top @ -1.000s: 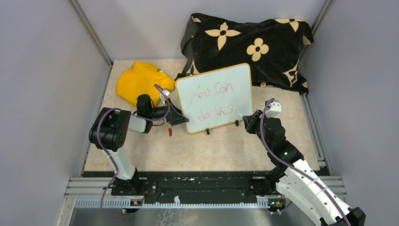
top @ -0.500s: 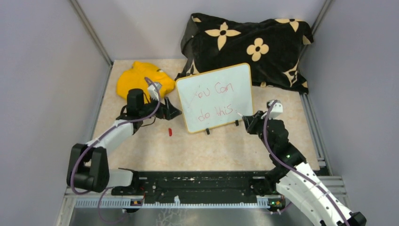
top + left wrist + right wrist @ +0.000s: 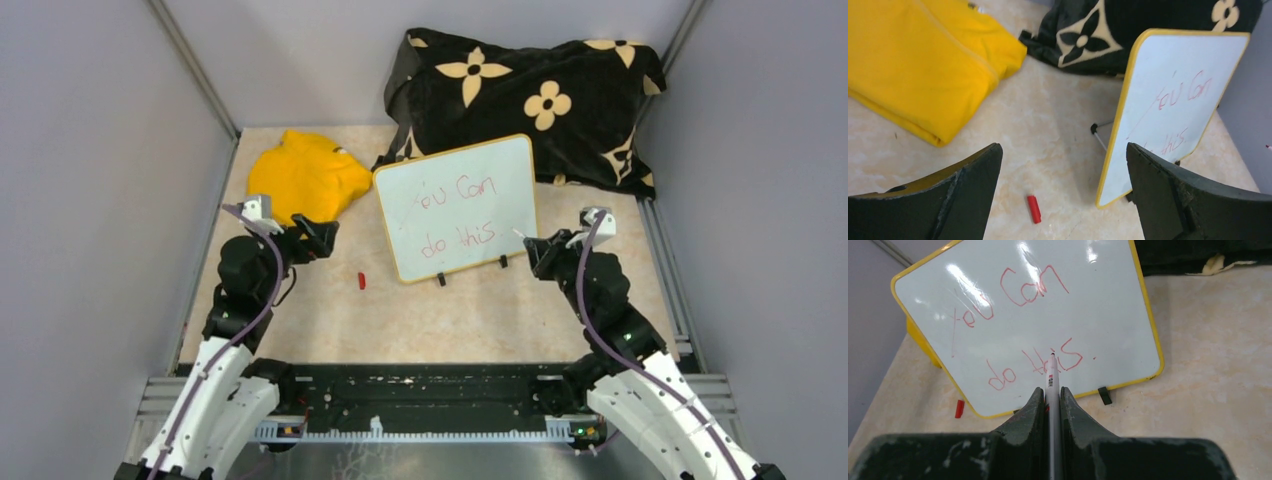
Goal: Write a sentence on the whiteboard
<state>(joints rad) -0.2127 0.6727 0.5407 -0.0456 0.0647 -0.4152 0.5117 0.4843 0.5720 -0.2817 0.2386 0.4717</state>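
Note:
The whiteboard (image 3: 500, 170) stands tilted on black clip feet at mid-table, leaning back toward the black cushion. The sentence (image 3: 457, 215) is in thin red marker, "You Can" above "do this". In the right wrist view the whiteboard (image 3: 1113, 315) and the sentence (image 3: 1023, 330) face me. My right gripper (image 3: 533, 250) (image 3: 1051, 390) is shut on a white marker (image 3: 1051, 377). Its tip points at the end of "this", a little off the board's lower right. My left gripper (image 3: 318, 235) (image 3: 1063, 147) hangs open and empty, left of the whiteboard (image 3: 1178, 60).
A small red marker cap (image 3: 361, 281) (image 3: 1033, 209) lies on the table by the board's lower left corner. A yellow cloth (image 3: 300, 175) (image 3: 913, 60) lies at the back left. A black cushion with cream flowers (image 3: 530, 95) fills the back right. Grey walls close in on both sides.
My left arm has pulled away from the board's left edge, going left and back toward its base, still open. My right gripper with the marker has drifted slightly right, off the board.

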